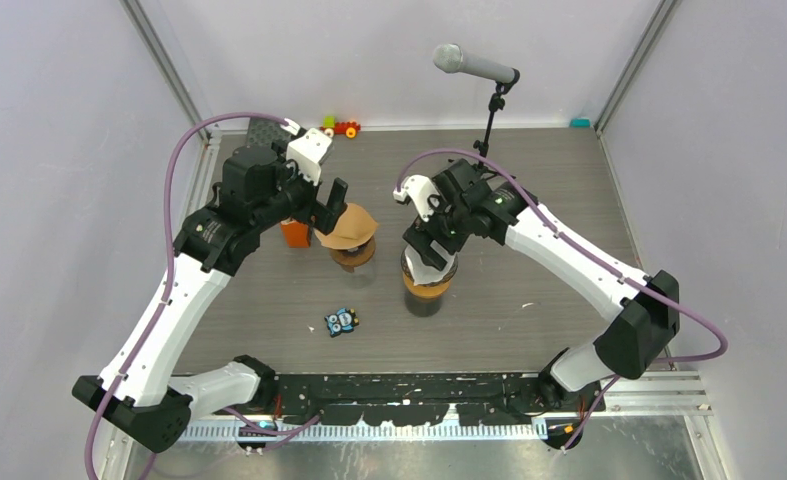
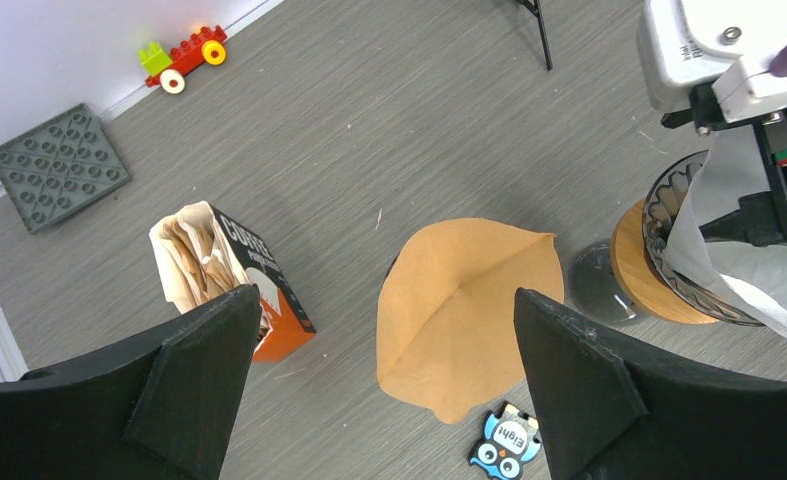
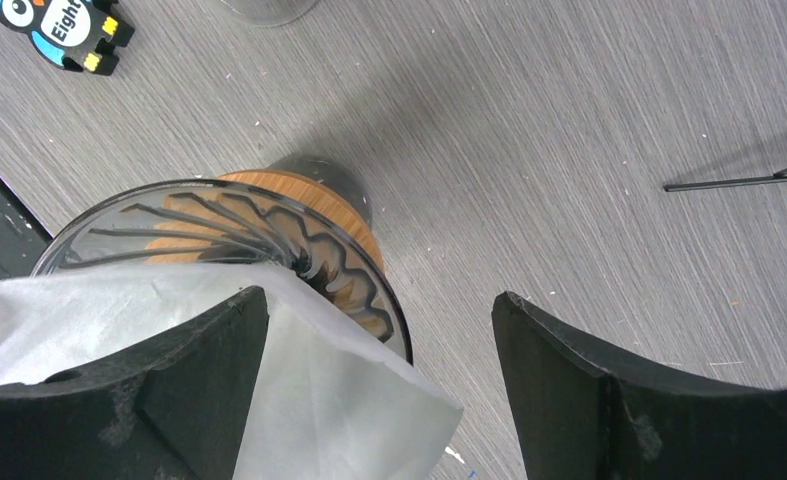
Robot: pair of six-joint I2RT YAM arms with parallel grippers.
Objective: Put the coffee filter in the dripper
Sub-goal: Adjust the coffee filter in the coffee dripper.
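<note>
Top: left end effector [image 1: 321,212] wide open, empty, beside brown filter [image 1: 349,226], mid-frame; right end effector [image 1: 426,252] open, empty, over dripper [image 1: 429,290].
L wrist: filter box [image 2: 234,280] left of brown filter.
R wrist: white filter [image 3: 309,400] sits in dripper, lower left.

A robotics lab test cell: a grey wood-grain surface [image 1: 569,180] boxed in by plain pale walls [image 1: 59,150] on metal frame posts [image 1: 162,55], a cabled left arm [image 1: 169,310] and right arm [image 1: 569,255] bolted at its near edge, a microphone [image 1: 474,64] on a stand, toy bricks [image 1: 341,127] as props
</note>
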